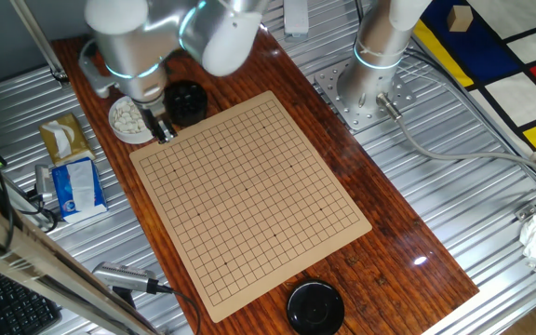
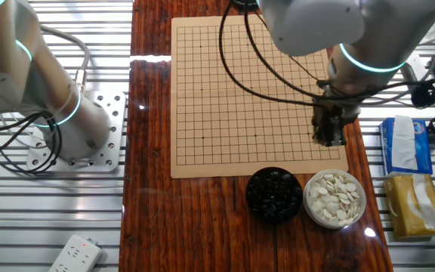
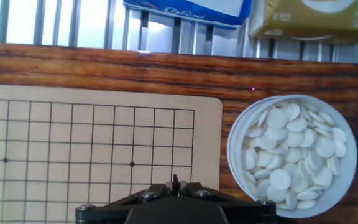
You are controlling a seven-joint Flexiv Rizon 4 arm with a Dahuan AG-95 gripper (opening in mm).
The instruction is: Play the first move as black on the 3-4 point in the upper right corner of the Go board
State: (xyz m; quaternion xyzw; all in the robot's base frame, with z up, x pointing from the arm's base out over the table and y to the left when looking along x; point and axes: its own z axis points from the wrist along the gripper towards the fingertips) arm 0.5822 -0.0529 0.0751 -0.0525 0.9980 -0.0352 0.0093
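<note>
While hidden elsewhere, hand [image 3: 175, 184] pinching dark stone [image 3: 175, 181].

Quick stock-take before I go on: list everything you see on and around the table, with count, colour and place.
Go board: one, tan, mid-table, no stones on it.
Black stones bowl: one, beside board corner.
White stones bowl: one, next to the black bowl.
Black lid: one, at the board's far end.
Tissue packs: two, blue and tan, off the wood.
Power strip: one, white.
Gripper: one, over board corner; jaws nearly together, hold unclear.
</note>
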